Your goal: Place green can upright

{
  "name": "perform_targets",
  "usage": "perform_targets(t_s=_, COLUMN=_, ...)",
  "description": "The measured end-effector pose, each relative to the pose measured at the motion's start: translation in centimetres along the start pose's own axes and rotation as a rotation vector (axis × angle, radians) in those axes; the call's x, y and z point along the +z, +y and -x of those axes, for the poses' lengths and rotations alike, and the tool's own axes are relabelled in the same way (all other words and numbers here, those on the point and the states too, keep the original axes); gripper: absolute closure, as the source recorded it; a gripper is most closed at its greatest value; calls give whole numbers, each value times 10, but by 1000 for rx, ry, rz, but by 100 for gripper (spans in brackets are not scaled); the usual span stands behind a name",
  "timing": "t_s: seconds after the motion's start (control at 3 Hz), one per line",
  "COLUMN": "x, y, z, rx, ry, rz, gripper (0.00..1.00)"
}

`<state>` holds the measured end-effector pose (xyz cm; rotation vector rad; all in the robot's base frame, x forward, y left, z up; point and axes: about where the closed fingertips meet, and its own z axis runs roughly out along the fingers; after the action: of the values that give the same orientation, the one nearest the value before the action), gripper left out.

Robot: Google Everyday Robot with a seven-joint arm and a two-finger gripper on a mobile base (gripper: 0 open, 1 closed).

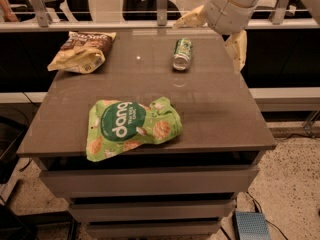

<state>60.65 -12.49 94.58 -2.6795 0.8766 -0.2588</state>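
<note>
The green can [182, 54] lies on its side at the back middle of the brown table [215, 114], with one silver end facing the front. My gripper [207, 47] hangs over the table's back right corner, just right of the can and apart from it. It is open and empty. One pale finger [189, 19] points left behind the can and the other finger [238, 51] points down to the can's right.
A flat green "dang" snack bag [131, 128] lies at the table's front left. A brown and yellow chip bag [82, 50] lies at the back left. A rail with posts [161, 6] runs behind the table. Drawers sit below the top.
</note>
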Motion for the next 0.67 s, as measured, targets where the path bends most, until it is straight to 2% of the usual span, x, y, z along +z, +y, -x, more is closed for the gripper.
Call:
perform_targets(t_s=0.33, x=14, y=-20, z=-15, rx=-214, ry=73, rz=50, gripper=0)
perform_targets(t_s=0.67, x=30, y=-40, z=-34, rx=-409, ry=113, rz=69, gripper=0)
